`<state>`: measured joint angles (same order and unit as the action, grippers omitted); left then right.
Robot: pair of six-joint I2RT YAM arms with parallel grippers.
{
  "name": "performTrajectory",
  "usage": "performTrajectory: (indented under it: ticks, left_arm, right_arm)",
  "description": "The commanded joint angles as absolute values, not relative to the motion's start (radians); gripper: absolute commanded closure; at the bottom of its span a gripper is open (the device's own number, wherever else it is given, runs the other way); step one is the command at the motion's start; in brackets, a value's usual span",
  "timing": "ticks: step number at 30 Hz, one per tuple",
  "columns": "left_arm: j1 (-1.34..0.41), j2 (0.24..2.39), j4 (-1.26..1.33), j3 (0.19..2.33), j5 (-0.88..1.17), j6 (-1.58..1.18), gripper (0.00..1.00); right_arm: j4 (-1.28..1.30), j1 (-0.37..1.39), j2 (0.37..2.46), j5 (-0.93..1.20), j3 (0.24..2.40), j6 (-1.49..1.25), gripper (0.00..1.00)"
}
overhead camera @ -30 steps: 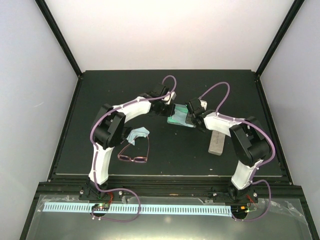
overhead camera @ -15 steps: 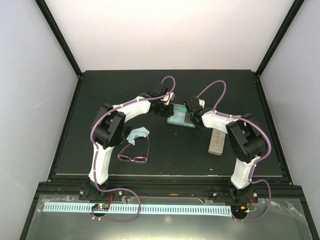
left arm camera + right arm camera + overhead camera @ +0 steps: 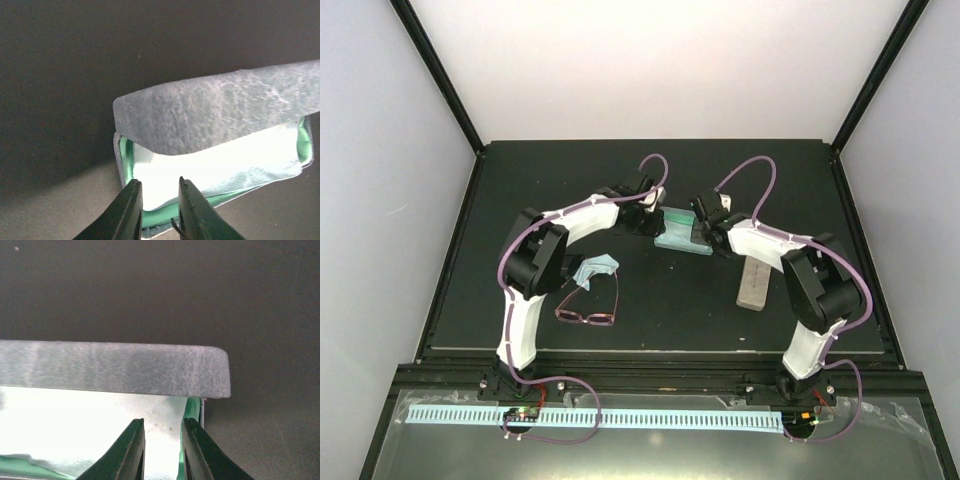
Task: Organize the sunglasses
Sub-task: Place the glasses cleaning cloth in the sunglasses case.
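Note:
The pink-maroon sunglasses (image 3: 588, 311) lie open on the mat near the left arm's base. The black sunglasses are hidden. A blue-grey case (image 3: 680, 236) with green lining lies open at mid-table, its flap (image 3: 210, 107) raised and a pale cloth (image 3: 220, 162) inside. My left gripper (image 3: 653, 216) is at the case's left end, jaws a narrow gap apart over the cloth and front rim (image 3: 159, 192); a thin dark sliver shows by its right finger. My right gripper (image 3: 704, 232) is at the case's right end (image 3: 161, 432), jaws narrowly apart, the right finger beside the green end wall (image 3: 192, 409).
A light blue folded cloth (image 3: 595, 267) lies just above the pink-maroon sunglasses. A beige case (image 3: 755, 284) lies to the right, under the right forearm. The black mat (image 3: 520, 190) ends at raised black rails, with white walls behind.
Both grippers have shifted slightly at the two ends of the open case, and their cables have swung. The case, the cloth and the pink-maroon sunglasses have not moved.

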<state>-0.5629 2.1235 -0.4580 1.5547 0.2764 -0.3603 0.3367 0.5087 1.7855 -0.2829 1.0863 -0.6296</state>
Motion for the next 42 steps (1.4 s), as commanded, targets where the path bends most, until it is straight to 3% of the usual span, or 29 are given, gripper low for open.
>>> performTrajectory:
  ticks: [1, 5, 10, 19, 32, 42]
  left_arm:
    - [-0.557, 2.059, -0.375, 1.511, 0.323, -0.383, 0.79]
    - [-0.563, 2.076, -0.259, 1.461, 0.375, -0.434, 0.89]
    - [-0.57, 2.112, -0.076, 1.395, 0.416, -0.55, 0.95]
    - [-0.586, 2.152, 0.045, 1.341, 0.314, -0.633, 0.96]
    - [-0.59, 2.176, 0.014, 1.315, 0.156, -0.725, 0.97]
    - [-0.592, 2.153, -0.089, 1.351, 0.164, -0.708, 0.95]
  right_arm:
    - [0.303, 0.502, 1.75, -0.235, 1.091, -0.601, 0.78]
    - [0.255, 0.502, 1.8, -0.136, 1.103, -0.593, 0.86]
    - [0.192, 0.502, 1.857, -0.096, 1.1, -0.612, 0.9]
    - [0.107, 0.502, 1.909, -0.139, 1.091, -0.642, 0.91]
    - [0.08, 0.502, 1.911, -0.296, 1.045, -0.708, 0.91]
    - [0.229, 0.501, 1.829, -0.468, 1.032, -0.752, 0.85]
